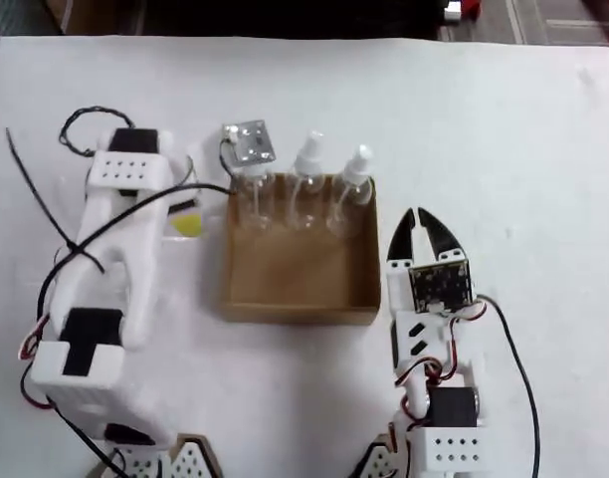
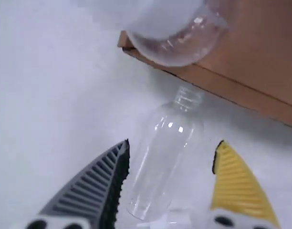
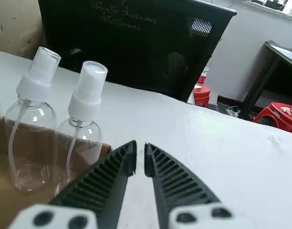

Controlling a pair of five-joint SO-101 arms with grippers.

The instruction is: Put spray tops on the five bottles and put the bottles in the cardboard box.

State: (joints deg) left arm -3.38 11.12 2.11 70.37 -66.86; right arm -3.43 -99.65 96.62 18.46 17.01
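An uncapped bottle (image 2: 160, 162) lies on the table (image 1: 504, 119) just outside the cardboard box (image 1: 300, 311), between the left gripper's (image 2: 172, 143) spread jaws. Sprayer-topped bottles (image 1: 306, 184) stand inside the box. Beside it sits the right gripper (image 3: 139, 145) — jaws nearly together, empty

Open cardboard box (image 1: 300, 269), three sprayer-topped clear bottles (image 1: 306, 189) upright inside, capless bottle (image 2: 160, 162) lying outside
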